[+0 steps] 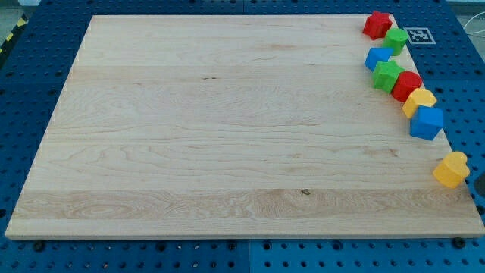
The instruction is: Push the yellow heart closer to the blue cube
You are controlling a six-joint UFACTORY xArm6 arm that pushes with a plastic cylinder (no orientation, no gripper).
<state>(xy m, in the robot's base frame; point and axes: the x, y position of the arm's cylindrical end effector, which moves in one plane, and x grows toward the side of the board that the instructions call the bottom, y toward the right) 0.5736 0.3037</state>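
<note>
yellow heart (452,169) low at the view's right edge, blue cube (427,123) just above it.
a gap remains between these 2 (push unfinished); my tip isn't clearly visible, there are no jaws, and other blocks line the wooden board (227,129).

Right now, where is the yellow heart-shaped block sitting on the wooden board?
The yellow heart-shaped block sits at the wooden board's right edge, toward the view's bottom, apart from and just below the blue cube that ends the row of blocks.
</note>
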